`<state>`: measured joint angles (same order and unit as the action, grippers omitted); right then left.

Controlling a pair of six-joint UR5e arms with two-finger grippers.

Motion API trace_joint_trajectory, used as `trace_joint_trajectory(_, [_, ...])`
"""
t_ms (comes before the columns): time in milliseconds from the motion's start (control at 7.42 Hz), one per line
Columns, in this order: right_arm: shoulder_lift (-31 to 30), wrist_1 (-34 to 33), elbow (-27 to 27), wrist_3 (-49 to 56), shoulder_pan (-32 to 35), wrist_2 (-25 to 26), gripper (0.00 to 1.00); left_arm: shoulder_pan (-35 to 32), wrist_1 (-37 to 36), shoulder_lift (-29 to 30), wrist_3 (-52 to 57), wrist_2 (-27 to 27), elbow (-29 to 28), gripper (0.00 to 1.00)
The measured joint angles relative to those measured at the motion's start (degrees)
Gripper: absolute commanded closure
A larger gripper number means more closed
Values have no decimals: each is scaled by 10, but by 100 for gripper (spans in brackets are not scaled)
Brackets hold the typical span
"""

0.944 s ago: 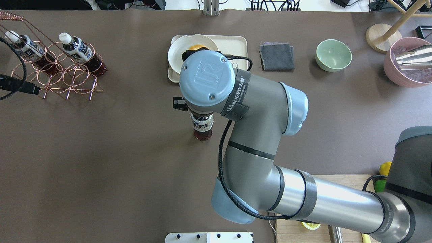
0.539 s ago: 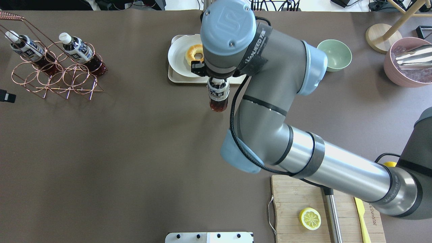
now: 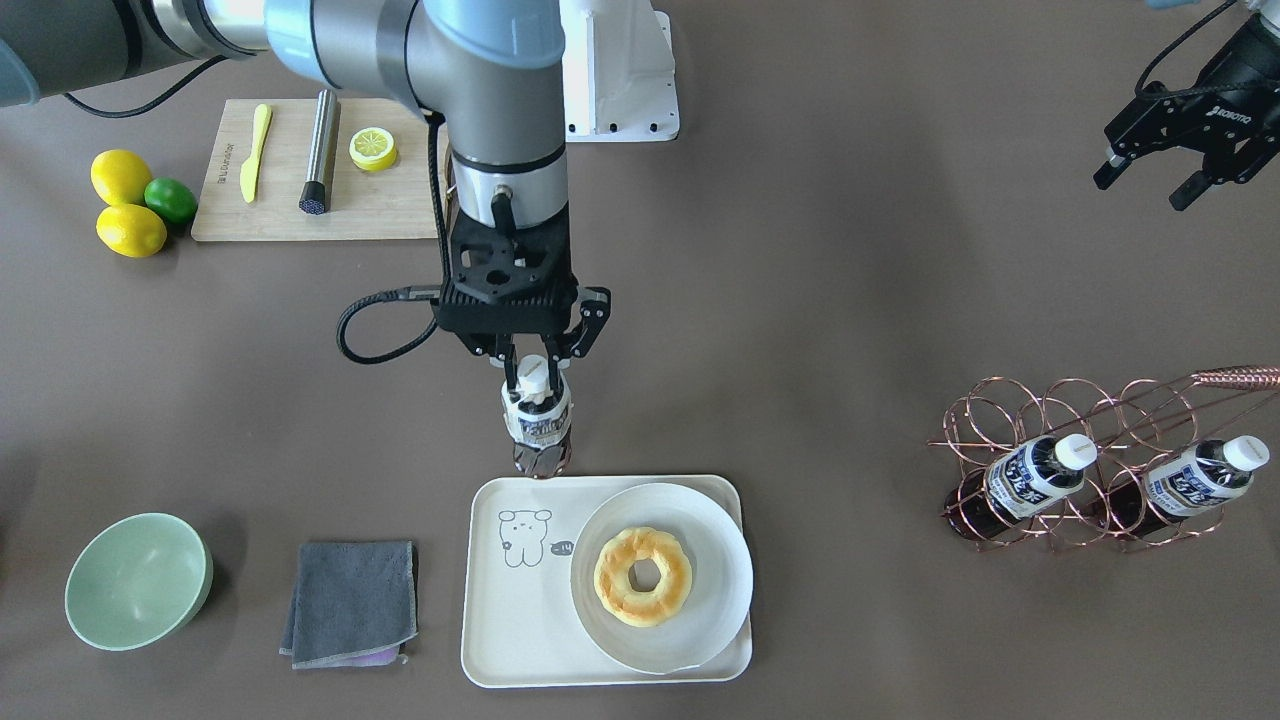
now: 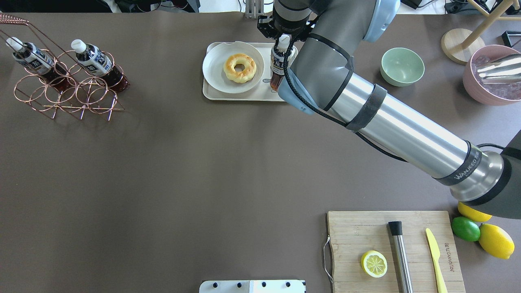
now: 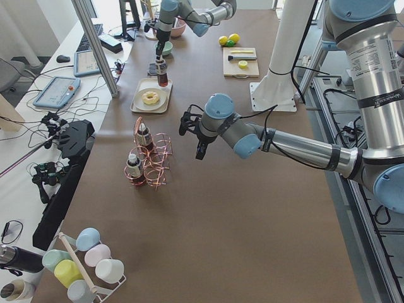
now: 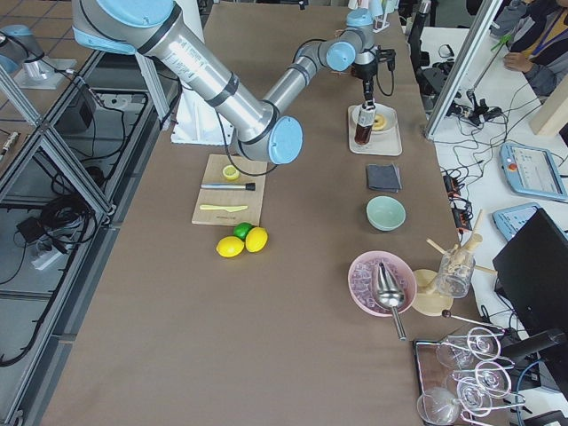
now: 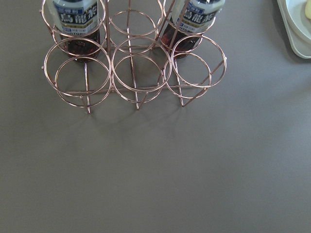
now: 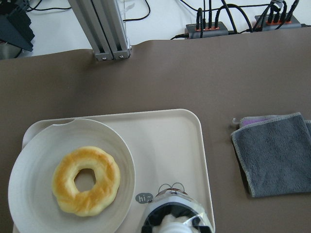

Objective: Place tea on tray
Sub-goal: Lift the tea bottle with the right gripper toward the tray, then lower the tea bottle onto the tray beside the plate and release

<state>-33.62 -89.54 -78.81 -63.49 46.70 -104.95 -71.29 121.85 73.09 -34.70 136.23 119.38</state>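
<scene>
cutting board (image 4: 354, 228): nearest the robot, well apart from the tray (image 3: 500, 640), toward the robot's right
bench (image 4: 163, 171): wide bare brown stretch between the robot and the tray's near rim
left claw (image 3: 1142, 190): fingers spread wide, holds nothing, up over bare bench, well apart from the tray on the robot's left
wire rack (image 3: 1090, 420): well off the tray's left edge, two alike bottles lying in it
right claw (image 3: 536, 372): pinched narrow on the white cap, points down at a slight tilt
tea (image 3: 538, 430): upright, hanging from the right claw at the tray's near rim, over the bare right half by the bear drawing; cannot tell if its base touches
plate (image 3: 715, 560): fills the tray's left half, overhangs the rim, donut (image 3: 642, 577) on it
grey cloth (image 3: 350, 603): just beside the tray's right edge, narrow gap
green bowl (image 3: 138, 580): past the cloth, apart from the tray
far side: strip of bare bench between the tray's far rim and the bench edge
</scene>
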Motion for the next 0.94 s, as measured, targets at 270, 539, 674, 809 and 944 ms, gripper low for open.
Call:
trace_joint_trajectory(270, [26, 29, 71, 13, 21, -13, 100, -1, 25, -11, -3, 2, -6, 3])
trace_joint_trajectory(539, [37, 68, 115, 16, 29, -15, 100, -1, 34, -15, -4, 3, -7, 3])
trace_joint_trajectory(674, [39, 78, 125, 17, 32, -17, 7, -1, 35, -15, -4, 3, -7, 3])
trace_joint_trajectory(809, [40, 83, 130, 17, 32, -18, 0, -1, 36, -15, -4, 2, -7, 3])
trace_joint_trajectory(944, [41, 84, 131, 19, 33, -18, 0, -1, 36, -15, -4, 2, -7, 3])
